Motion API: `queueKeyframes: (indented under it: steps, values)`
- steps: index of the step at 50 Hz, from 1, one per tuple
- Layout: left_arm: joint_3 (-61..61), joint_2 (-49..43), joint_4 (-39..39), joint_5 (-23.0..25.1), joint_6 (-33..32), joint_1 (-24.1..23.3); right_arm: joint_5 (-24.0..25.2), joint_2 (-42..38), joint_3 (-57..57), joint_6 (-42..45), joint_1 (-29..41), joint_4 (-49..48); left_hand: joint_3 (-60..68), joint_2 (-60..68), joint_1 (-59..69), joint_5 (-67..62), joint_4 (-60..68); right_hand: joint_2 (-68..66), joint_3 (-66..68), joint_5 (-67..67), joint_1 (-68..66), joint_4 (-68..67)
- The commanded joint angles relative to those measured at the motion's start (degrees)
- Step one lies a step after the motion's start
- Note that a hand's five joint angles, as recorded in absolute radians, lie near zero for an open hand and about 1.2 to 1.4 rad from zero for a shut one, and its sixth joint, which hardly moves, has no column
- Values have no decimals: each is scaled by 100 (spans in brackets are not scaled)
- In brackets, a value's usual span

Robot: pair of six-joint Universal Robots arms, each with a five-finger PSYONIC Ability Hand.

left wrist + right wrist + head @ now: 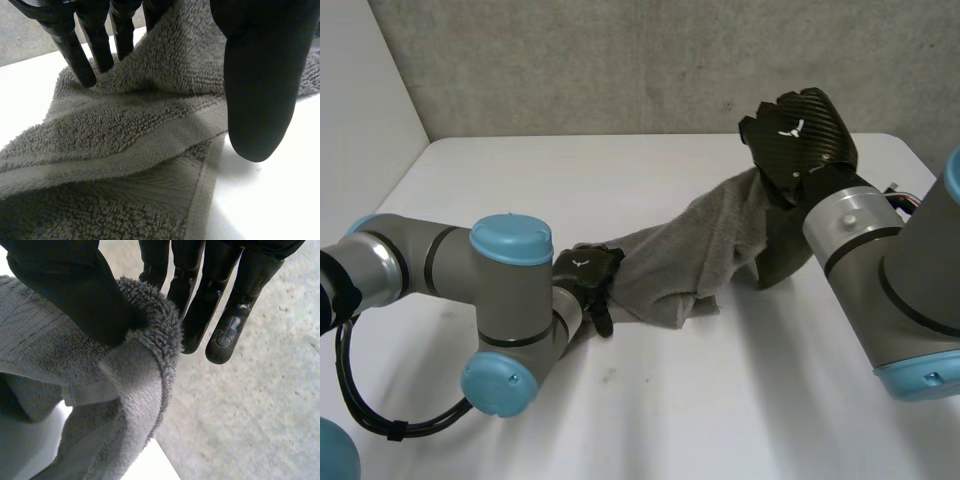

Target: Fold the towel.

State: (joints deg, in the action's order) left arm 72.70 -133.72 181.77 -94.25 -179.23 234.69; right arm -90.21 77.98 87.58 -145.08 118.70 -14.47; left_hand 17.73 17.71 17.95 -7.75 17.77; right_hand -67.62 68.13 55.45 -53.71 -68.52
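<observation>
**Towel (690,255) stretched between both hands, right end lifted**

You have the grey towel strung across the middle of the white table (620,170), one end low at the left and the other raised at the right.

Your left hand (588,275) sits down at the table surface, just right of the left arm's (440,270) blue-capped joint, at the towel's left end. In the left wrist view the cloth runs between the fingers (75,50) on its far side and the thumb (260,90) on its near side, so that hand is clamped on the towel's edge. The hemmed border lies folded over beneath the palm, and the thumb tip hangs over bare table just beside the hem.

Your right hand (800,135) is up off the table at the far right, in front of the grey wall (620,60). In the right wrist view the thumb (75,290) presses a fold of towel against the fingers (200,315), pinching it, with fingertips poking out past the cloth.

From that pinch the towel hangs and slopes down leftward. Its middle sags in loose folds onto the table near the left hand.
</observation>
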Motion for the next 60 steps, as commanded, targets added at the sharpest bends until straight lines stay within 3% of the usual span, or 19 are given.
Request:
queueKeyframes:
  steps: [1,15,16,17,18,19,29,33,43,44,45,46,47,60]
  values:
    - [25,188,60,12,64,-108,30,24,225,-100,-523,-12,392,395,370,-390,389,-1238,1187,1455,-2629,-1148]
    - [-898,-427,263,196,11,-363,48,-2,348,-153,-708,-3,1301,1303,1279,-1298,1297,-1238,1187,1455,-2629,-1148]
    - [-1028,-540,263,222,11,-389,48,-11,356,-179,-708,-3,2749,2752,2728,-2747,2746,-1238,1187,1455,-2629,-1148]
    - [-1030,-541,263,222,11,-389,57,-11,356,-196,-708,-3,2764,2766,2742,-2761,2760,-1238,1187,1455,-2629,-1148]
    - [-1117,-602,263,231,11,-389,57,-11,356,-197,-708,-3,5279,5281,5257,-5276,5275,-1238,1187,1455,-2629,-1148]
    - [-1170,-612,263,188,3,-380,65,-11,348,-205,-708,-3,6218,6220,6196,-6215,6214,-1238,1187,1455,-2629,-1148]
    - [-1030,221,149,187,-15,-266,57,-2,251,-47,-717,146,6227,6229,6205,-6225,6223,-1238,1187,1455,-2629,-1148]
    - [-828,819,43,231,-24,32,249,-20,190,14,-769,567,6227,6229,6205,-6225,6223,-1238,1187,1455,-2629,-1148]
    - [-344,1366,-71,240,-24,244,496,-64,49,-47,-822,717,6227,6229,6205,-6225,6223,-1238,1187,1455,-2629,-1148]
    - [-266,1444,-71,240,-33,322,487,-72,23,-47,-822,717,5413,5416,5391,-5411,5410,-1238,1187,1455,-2629,-1148]
    - [-230,1497,-80,240,-41,358,496,-72,5,-47,-822,717,2458,2460,2436,-2455,2454,-1238,1187,1455,-2629,-1148]
    - [-230,1498,-80,240,-41,358,496,-72,5,-47,-822,717,2428,2430,2406,-2425,2424,-1238,1187,1455,-2629,-1148]
    - [-221,1515,-106,231,-85,367,496,-72,5,-47,-813,717,-320,-318,-342,323,-324,-1238,1187,1455,-2629,-1148]
    - [-177,1795,-476,161,-411,402,496,-143,-30,-539,-769,717,-773,-771,-795,775,-777,-1238,1187,1455,-2629,-1148]
